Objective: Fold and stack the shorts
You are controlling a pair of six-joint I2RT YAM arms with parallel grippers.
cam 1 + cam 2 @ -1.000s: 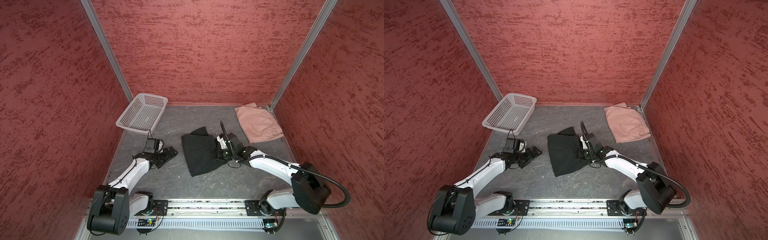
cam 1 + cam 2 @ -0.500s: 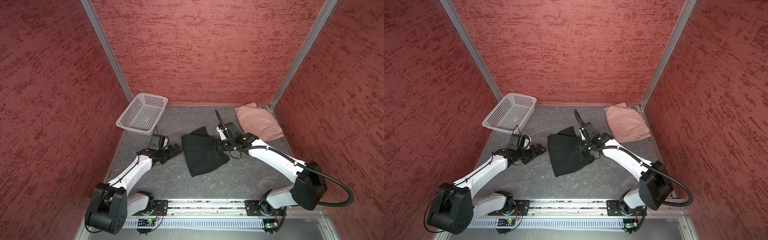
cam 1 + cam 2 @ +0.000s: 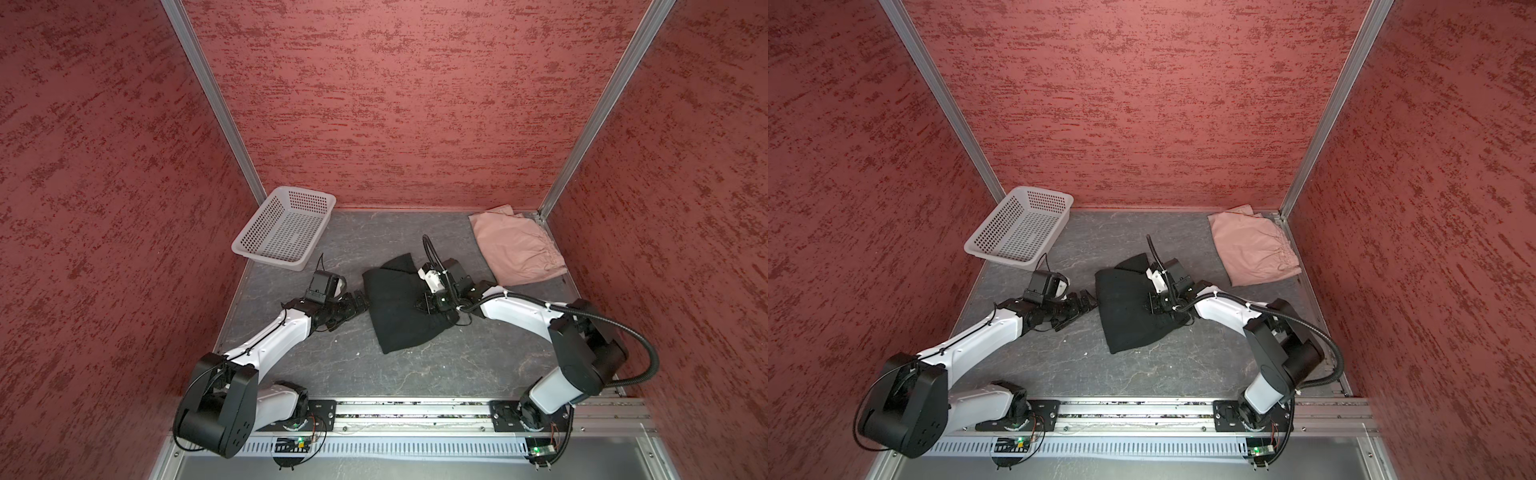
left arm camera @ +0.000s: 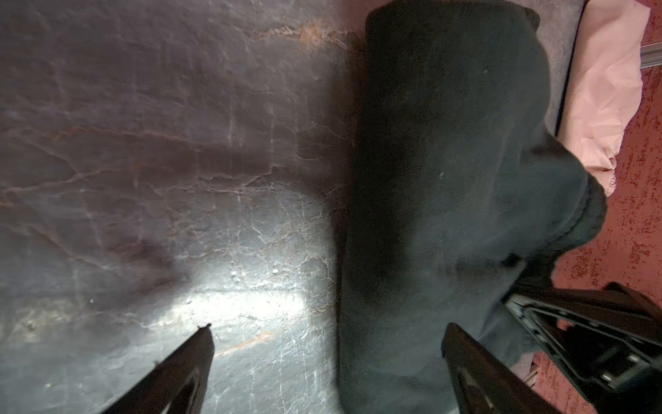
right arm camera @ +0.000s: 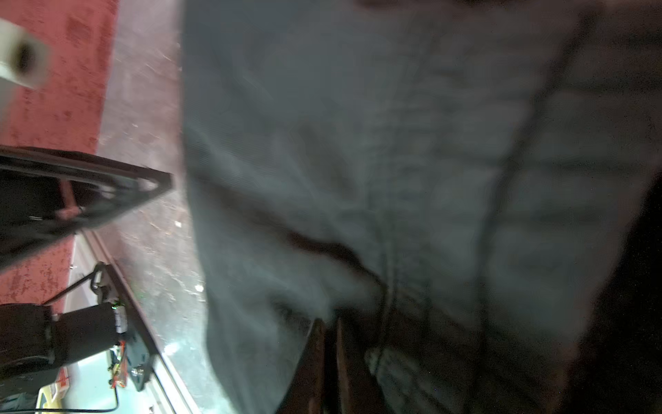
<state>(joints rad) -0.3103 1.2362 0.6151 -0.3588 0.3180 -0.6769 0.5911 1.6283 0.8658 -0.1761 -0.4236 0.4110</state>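
Soft black fabric shorts: right gripper is empty above their middle, jaws nearly together; left gripper is hovering wide open, empty, astride their long edge.

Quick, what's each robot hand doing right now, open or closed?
Left gripper: open, holding nothing.
Right gripper: closed, empty, above the black shorts.

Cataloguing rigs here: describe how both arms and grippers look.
The left arm and right arm have white shells and black joint housings. A thick black corrugated hose loops off the right arm. The left gripper and right gripper are black with tapering fingers.
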